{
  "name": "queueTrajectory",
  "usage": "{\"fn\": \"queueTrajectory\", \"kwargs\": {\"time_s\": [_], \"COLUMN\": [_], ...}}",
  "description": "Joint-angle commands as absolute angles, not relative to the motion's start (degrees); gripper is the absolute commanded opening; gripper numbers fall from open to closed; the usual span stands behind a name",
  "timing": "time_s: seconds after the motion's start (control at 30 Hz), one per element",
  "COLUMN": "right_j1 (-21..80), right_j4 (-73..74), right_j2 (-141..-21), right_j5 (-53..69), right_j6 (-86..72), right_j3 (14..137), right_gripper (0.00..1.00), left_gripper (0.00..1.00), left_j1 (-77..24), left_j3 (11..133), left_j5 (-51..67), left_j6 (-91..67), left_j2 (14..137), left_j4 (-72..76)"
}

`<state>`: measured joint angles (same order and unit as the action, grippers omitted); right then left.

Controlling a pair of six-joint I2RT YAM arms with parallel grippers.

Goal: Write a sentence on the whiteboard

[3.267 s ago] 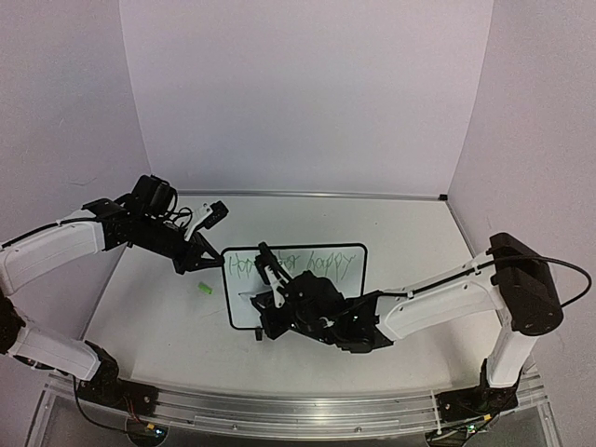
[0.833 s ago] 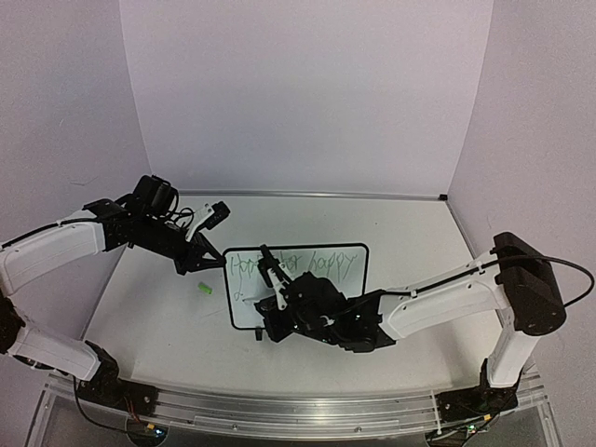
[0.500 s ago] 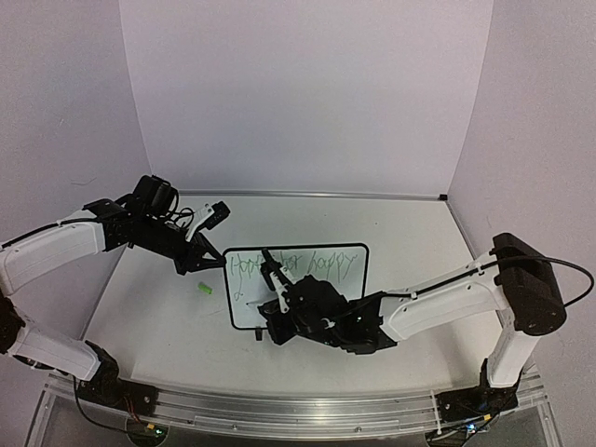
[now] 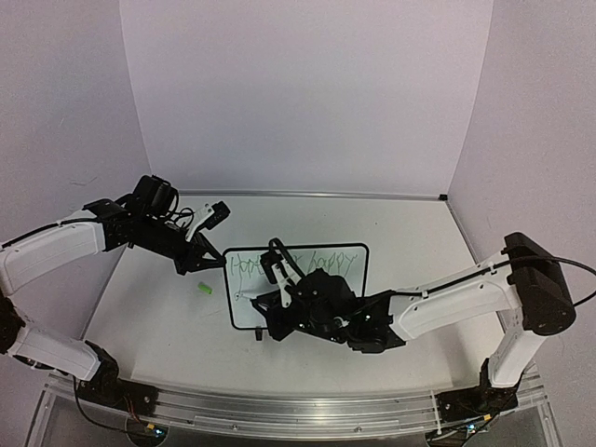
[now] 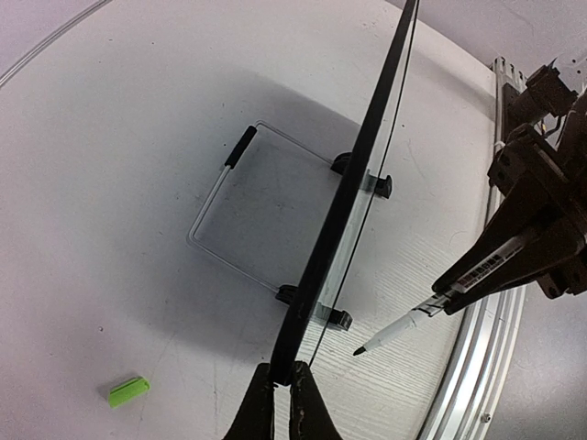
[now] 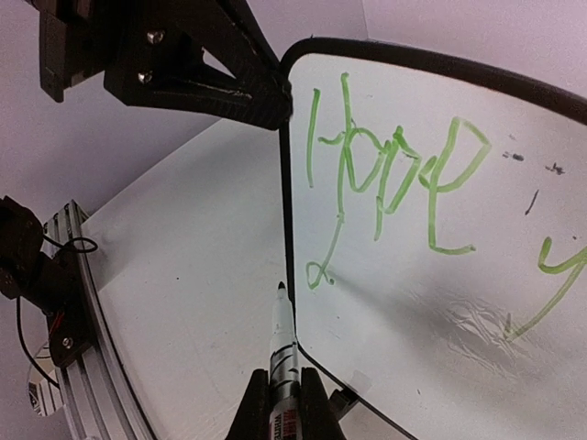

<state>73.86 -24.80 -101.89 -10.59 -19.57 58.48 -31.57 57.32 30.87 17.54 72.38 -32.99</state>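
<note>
The top line of the sentence (image 6: 394,170) is done; the second looks just begun. The right tool (image 6: 278,390) grips a marker (image 6: 281,335) tight, and the left tool (image 5: 282,390) pinches the whiteboard (image 6: 385,293).

Small green cap (image 4: 205,290) lying alone on the white counter (image 4: 400,223), left of centre. A marker (image 5: 413,321), white barrel, black tip angled toward the whiteboard. Metal rail (image 4: 279,421) along the near edge.

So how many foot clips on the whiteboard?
2. Both sit on the whiteboard's lower edge in the left wrist view: the far clip mid-frame, the near clip closer to the left gripper pinching the board's upper left corner. None look hidden.
</note>
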Motion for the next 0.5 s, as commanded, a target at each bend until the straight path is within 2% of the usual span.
{"fn": "queueTrajectory", "kwargs": {"time_s": [0.0,0.47], "right_j1": [73.65,73.58], "right_j4": [-25.28,-23.70], "right_j2": [-100.98,-103.67], "right_j5": [-14.22,-15.99], "right_j6": [-18.90,-17.94], "right_j3": [60.35,62.80], "right_gripper": [0.00,0.00], "left_gripper": [0.00,0.00], "left_j1": [-32.08,-32.25], "left_j3": [57.81,57.80], "left_j5": [29.92,29.88], "left_j6": [18.23,18.23], "left_j2": [72.78,72.60], "left_j4": [-33.80,-33.76]}}
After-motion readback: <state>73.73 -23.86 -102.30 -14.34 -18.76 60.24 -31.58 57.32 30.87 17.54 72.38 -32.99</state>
